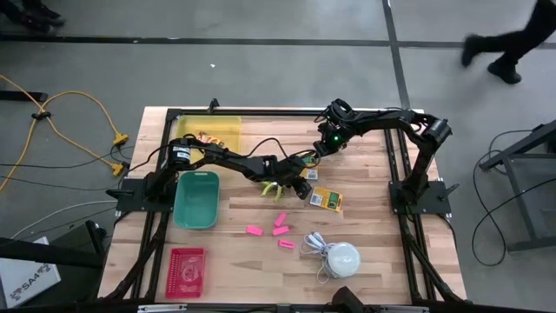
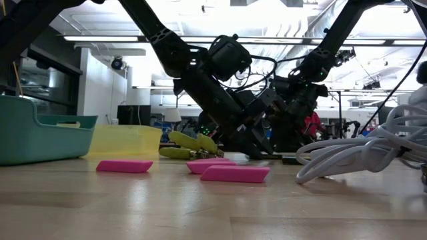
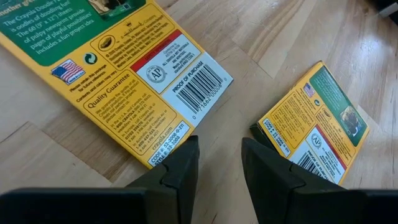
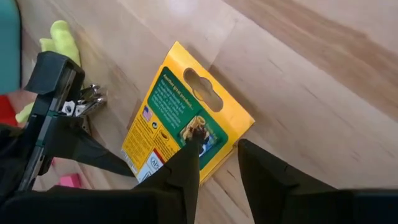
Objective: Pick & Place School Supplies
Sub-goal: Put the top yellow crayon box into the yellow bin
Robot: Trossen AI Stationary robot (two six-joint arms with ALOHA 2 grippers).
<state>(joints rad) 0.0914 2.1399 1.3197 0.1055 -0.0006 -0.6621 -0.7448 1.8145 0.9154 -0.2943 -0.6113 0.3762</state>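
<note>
Two flat yellow-and-green boxes (image 3: 118,81) (image 3: 317,121) lie flat on the wood in the left wrist view. My left gripper (image 3: 221,155) is open, low over the bare strip between them. My right gripper (image 4: 217,158) is open at the far edge of one box (image 4: 186,118), close to the left gripper (image 1: 300,183) at the table's middle. One box (image 1: 327,199) lies clear to their right. The lime-green-handled scissors (image 1: 269,189) lie left of the grippers. Several pink erasers (image 1: 280,228) lie toward the near edge.
A teal bin (image 1: 196,198) stands at the left, a yellow bin (image 1: 217,132) at the far left, and a red basket (image 1: 185,271) at the near left corner. A white dome with a coiled cord (image 1: 339,258) sits near the near edge. A person's legs (image 1: 508,43) pass beyond the table.
</note>
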